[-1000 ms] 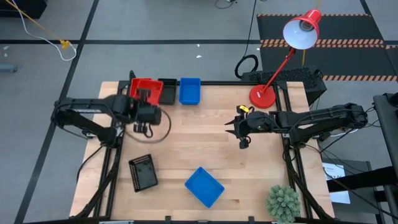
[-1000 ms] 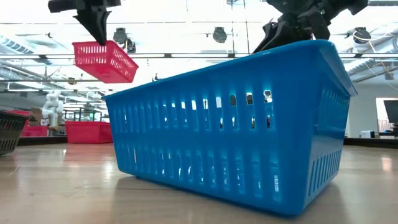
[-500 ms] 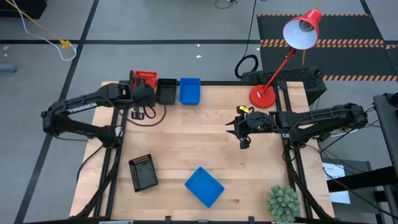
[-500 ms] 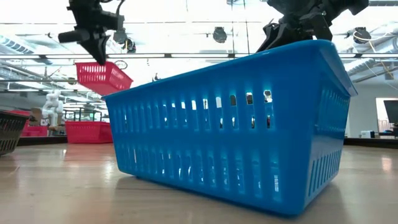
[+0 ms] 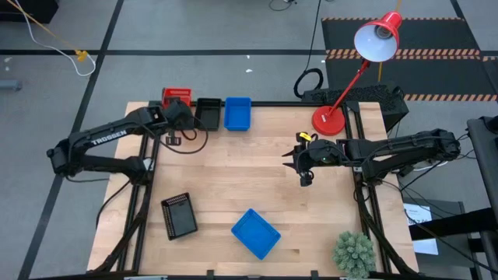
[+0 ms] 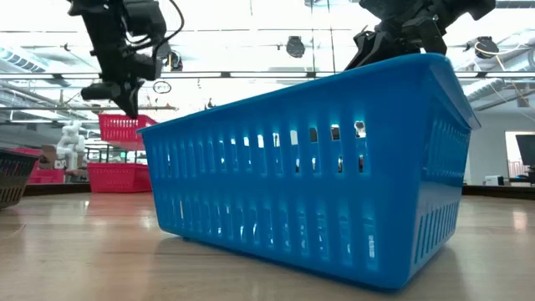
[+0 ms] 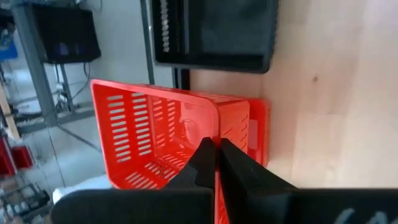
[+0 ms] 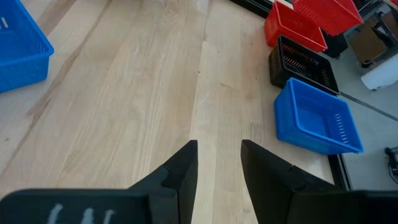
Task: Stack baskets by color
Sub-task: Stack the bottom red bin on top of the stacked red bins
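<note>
Left gripper (image 7: 216,163) is clamped on the rim of a red slotted plastic basket (image 7: 163,140), holding it tilted above the red basket stack (image 5: 177,96) at the counter's (image 5: 257,163) far left corner, beside the black basket stack (image 5: 208,113). Released at this tilt, it could catch on a rim or slip off the far edge. A second ago the basket hung nearer the counter's middle. Right gripper (image 8: 216,163), part open and empty, waits over the right side.
</note>
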`<state>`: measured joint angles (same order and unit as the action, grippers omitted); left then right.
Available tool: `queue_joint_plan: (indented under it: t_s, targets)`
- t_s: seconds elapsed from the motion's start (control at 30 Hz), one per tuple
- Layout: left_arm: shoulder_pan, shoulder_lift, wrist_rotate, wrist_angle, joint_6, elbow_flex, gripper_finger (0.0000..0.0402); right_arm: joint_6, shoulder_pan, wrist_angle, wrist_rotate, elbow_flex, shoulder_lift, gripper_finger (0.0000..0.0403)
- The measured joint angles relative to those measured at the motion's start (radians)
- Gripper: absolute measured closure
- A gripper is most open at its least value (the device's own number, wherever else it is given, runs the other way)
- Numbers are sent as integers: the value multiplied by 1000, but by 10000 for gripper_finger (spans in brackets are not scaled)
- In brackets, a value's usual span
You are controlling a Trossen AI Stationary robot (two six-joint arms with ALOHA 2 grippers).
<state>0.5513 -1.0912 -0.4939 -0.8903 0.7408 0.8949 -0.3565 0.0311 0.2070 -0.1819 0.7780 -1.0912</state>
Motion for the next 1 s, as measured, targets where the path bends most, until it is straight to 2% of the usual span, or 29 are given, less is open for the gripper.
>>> queue_joint_plan:
  t_s: [0.17,0.33,0.7,0.9,1.0]
  targets:
    - [62,0,1,67,28,-55,395,0,0,1,0,0,0,284]
    - [109,0,53,141,52,-108,396,-3,-13,9,1,0,0,284]
    - [151,0,55,209,101,-161,391,-30,-55,-123,0,-103,0,284]
    - [157,0,58,207,95,-165,397,-33,-63,-133,0,-105,0,284]
    - [158,-2,76,207,94,-165,386,-34,-63,-133,0,-105,0,284]
